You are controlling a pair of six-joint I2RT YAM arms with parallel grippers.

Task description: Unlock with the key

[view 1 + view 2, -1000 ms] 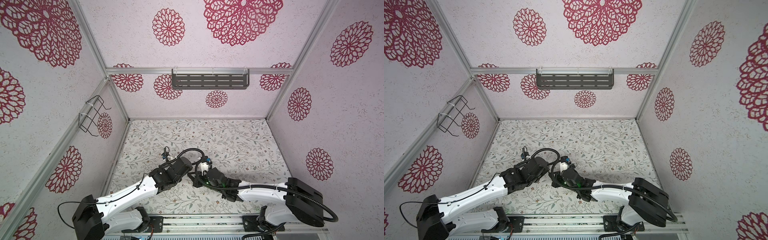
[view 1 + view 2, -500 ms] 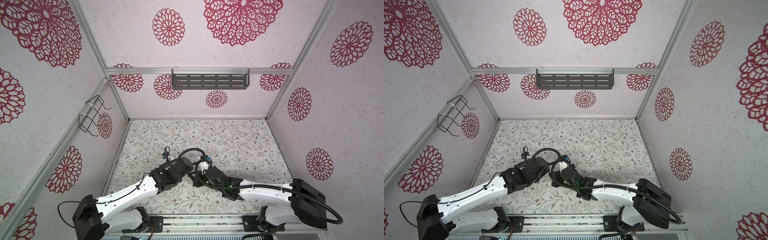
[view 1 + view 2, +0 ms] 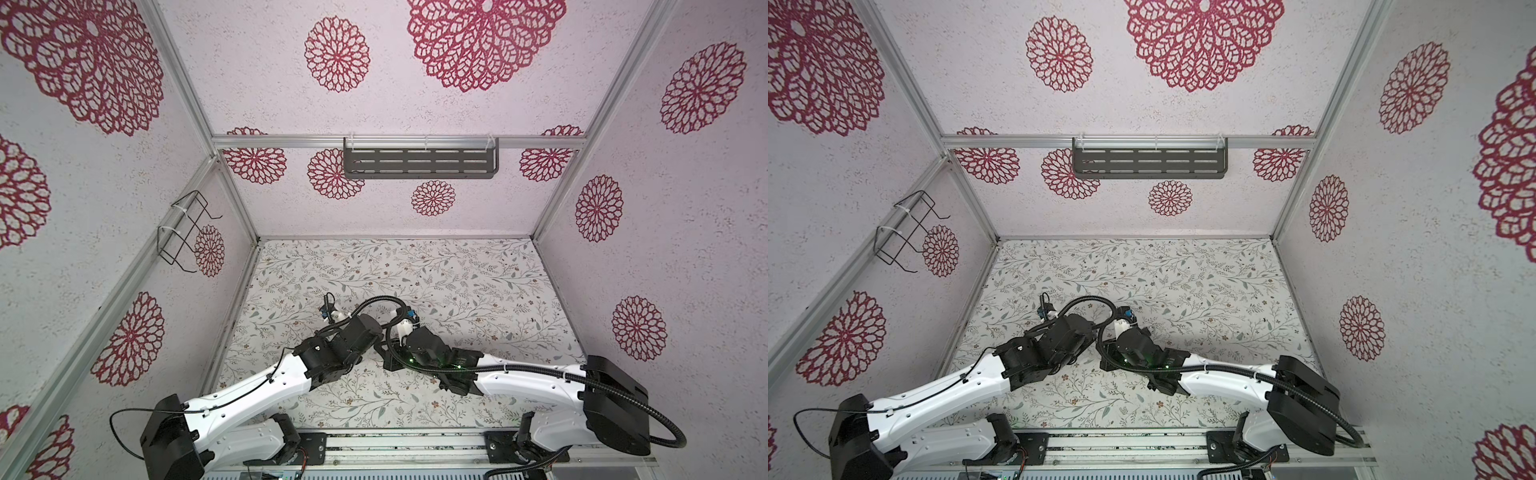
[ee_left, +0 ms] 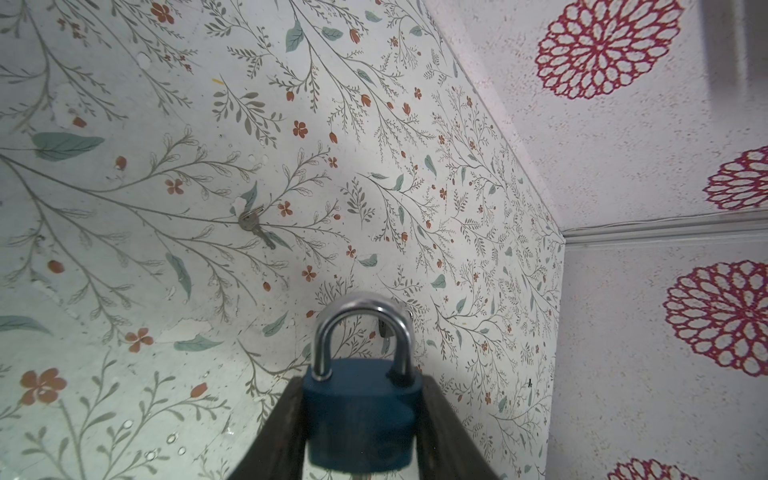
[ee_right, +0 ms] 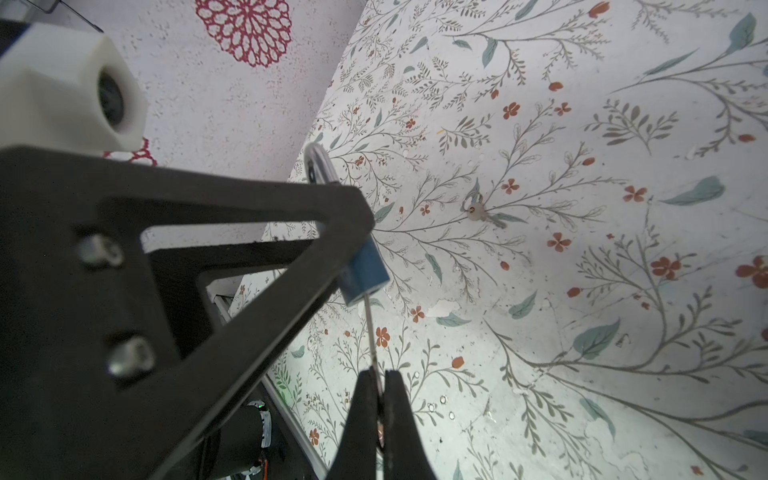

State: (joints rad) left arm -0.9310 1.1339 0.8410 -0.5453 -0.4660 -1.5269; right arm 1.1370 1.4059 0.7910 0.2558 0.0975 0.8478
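Right wrist view: key (image 5: 371, 332) in blue padlock (image 5: 365, 274)

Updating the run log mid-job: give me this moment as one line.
left gripper: gripping padlock | right gripper: pinching key | key: blade in padlock underside | shackle: closed | spare key: on table

White arm shells (image 3: 257, 386), black joint housings (image 3: 615, 411), corrugated black cable (image 3: 540, 369); silver screws (image 5: 131, 359) in black triangular fingers (image 5: 249, 191).
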